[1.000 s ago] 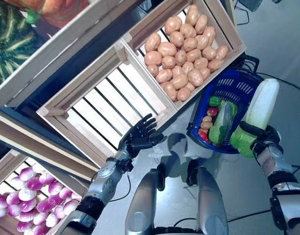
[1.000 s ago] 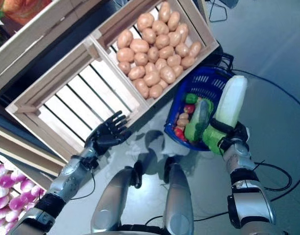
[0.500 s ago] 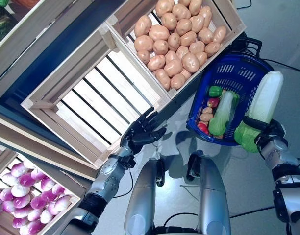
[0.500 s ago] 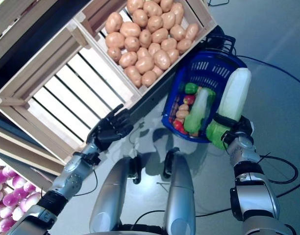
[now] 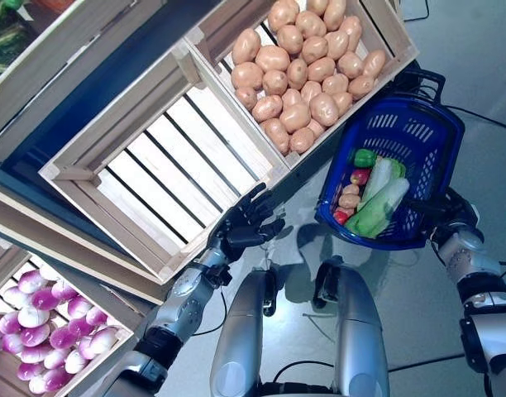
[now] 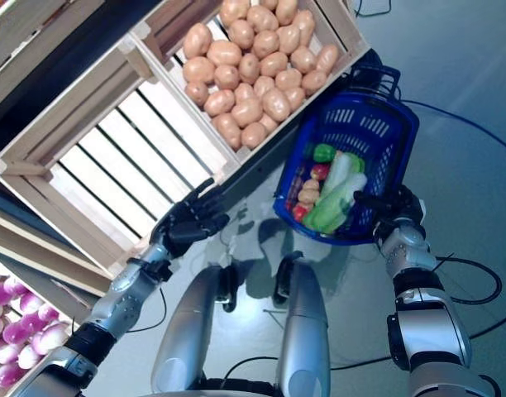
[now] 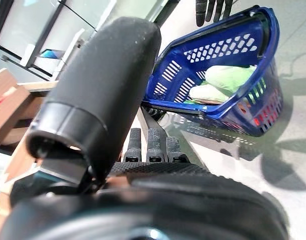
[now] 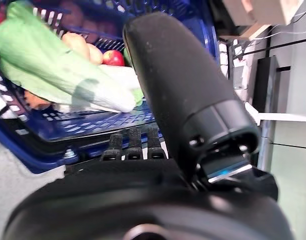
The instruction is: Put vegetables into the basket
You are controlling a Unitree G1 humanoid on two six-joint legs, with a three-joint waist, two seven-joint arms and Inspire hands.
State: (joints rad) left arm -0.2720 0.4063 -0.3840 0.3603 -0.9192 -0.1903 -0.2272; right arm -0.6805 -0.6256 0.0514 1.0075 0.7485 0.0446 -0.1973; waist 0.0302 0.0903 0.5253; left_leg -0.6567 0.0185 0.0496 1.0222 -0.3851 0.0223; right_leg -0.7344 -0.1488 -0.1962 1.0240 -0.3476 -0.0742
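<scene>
Vegetables sit in the blue plastic basket (image 5: pixel 418 136) on the grey floor, at about 3 o'clock in the head views. Two long pale-green cabbages (image 5: pixel 384 203) lie side by side across the load; beside them a small green pepper (image 5: pixel 365 157), a red round one (image 5: pixel 360 176) and a few brown potatoes (image 5: pixel 349 201) show.

Right hand (image 6: pixel 384 203) at the basket's near rim, 4 o'clock, touching or just beside the wall. Its wrist view shows straight fingers (image 8: pixel 130 146) against the blue mesh, holding nothing; hand reads wide.

Left hand (image 5: pixel 246 225) hovers at centre, fingers spread and relaxed, empty, just off the near edge of the bare slatted wooden crate (image 5: pixel 166 161).

Wooden crate of brown potatoes (image 5: pixel 307 70) at 12 to 1 o'clock, full. Crate of purple-and-white turnips (image 5: pixel 38 331) at 8 o'clock.

Judgement: several items are already loaded, and both hands are free. Whether more is wanted cannot be told; if so, potatoes are nearest the basket and the left hand seems best placed for a fresh pick.
</scene>
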